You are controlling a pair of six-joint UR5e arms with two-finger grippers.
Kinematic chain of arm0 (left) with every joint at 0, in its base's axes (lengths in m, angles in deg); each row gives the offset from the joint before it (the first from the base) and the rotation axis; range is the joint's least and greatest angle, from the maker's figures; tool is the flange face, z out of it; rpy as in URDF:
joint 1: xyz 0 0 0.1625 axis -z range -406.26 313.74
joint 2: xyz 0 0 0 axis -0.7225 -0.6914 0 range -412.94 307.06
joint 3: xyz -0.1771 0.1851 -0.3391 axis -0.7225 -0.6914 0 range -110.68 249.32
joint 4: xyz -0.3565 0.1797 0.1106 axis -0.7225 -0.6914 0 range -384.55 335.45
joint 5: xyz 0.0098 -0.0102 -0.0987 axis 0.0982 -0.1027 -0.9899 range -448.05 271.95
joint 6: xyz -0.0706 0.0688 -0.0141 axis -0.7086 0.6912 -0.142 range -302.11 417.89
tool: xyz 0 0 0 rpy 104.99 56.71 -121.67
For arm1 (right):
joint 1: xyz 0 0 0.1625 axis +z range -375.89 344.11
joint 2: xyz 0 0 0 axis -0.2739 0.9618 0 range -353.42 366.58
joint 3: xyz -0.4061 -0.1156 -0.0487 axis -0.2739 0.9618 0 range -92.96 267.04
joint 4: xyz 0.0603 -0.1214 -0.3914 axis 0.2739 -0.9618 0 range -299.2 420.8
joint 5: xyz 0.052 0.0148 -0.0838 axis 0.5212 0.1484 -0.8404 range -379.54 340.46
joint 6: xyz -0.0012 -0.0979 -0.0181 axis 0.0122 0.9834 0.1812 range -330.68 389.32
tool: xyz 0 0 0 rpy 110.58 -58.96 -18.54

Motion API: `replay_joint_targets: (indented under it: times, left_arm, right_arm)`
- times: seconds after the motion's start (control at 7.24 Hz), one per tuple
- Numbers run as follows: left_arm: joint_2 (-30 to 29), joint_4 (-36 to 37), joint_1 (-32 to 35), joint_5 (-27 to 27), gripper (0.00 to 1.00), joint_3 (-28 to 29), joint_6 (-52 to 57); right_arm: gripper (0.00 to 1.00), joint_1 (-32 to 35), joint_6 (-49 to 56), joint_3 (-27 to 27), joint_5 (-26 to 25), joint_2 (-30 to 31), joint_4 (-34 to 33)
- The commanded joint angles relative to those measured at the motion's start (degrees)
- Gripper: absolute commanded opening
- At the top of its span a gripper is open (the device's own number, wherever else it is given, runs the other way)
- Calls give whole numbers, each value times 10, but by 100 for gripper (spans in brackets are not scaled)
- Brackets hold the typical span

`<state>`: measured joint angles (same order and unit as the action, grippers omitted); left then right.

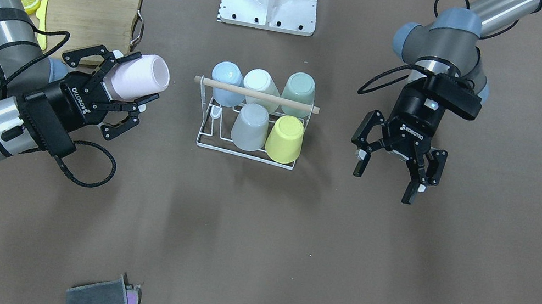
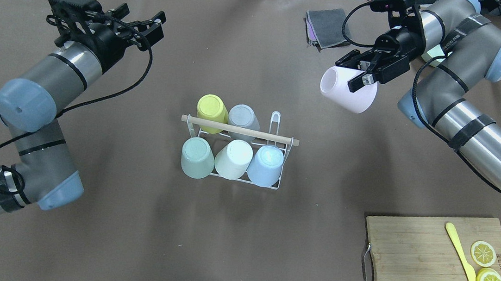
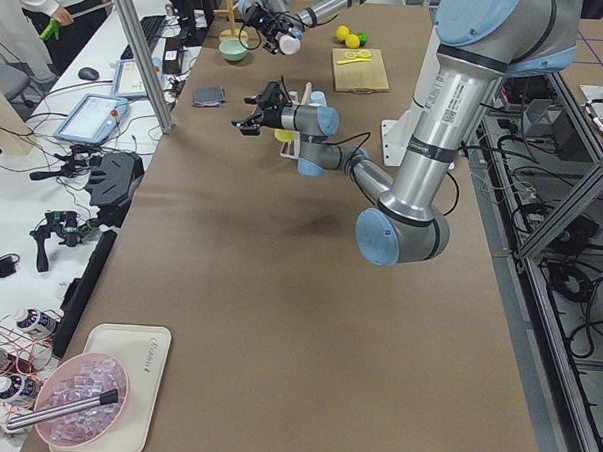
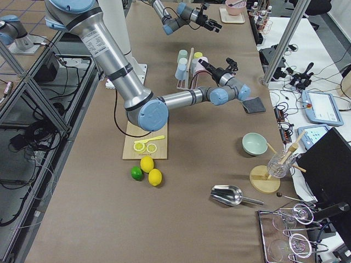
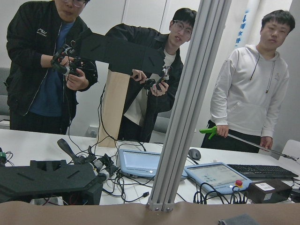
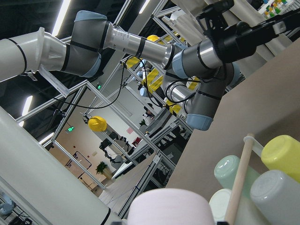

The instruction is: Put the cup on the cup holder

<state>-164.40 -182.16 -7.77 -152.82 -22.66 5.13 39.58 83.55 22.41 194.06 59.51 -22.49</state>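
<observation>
R gripper (image 2: 363,73) clamped on pink cup (image 2: 348,91). Cup tipped on its side, held off table (image 2: 130,221), well apart from cup holder (image 2: 242,131) at table ctr, on robot's R. Holder carries 5 inverted cups (image 2: 233,158). One prong (image 2: 275,119) bare, far row. L gripper (image 2: 146,25) spread wide, holds nothing.

matt pink cup (image 1: 142,76), seemingly plastic, white wire cup holder (image 1: 215,113), smooth wooden rod (image 1: 258,95), matt brown table (image 1: 255,238)

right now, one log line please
right gripper: shut on pink cup | left gripper: open | cup holder: five cups, one prong free
</observation>
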Motion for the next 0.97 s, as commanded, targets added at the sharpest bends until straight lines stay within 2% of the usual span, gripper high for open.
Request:
replay_joint_targets:
  times: [0.0, 0.41, 0.69, 0.83]
  left_arm:
    - [5, 74, 67, -122, 98, -1, -15]
    - [5, 165, 139, -223, 98, 0, -13]
    - [6, 205, 156, -231, 98, 15, -9]
    - [22, 210, 171, -267, 98, 15, -9]
  right_arm:
    - [30, -19, 31, 28, 8, -28, -1]
    - [30, -41, 51, 34, 8, -42, -2]
    - [30, -58, 70, 44, 8, -62, -2]
    - [30, -65, 80, 50, 8, -67, -2]
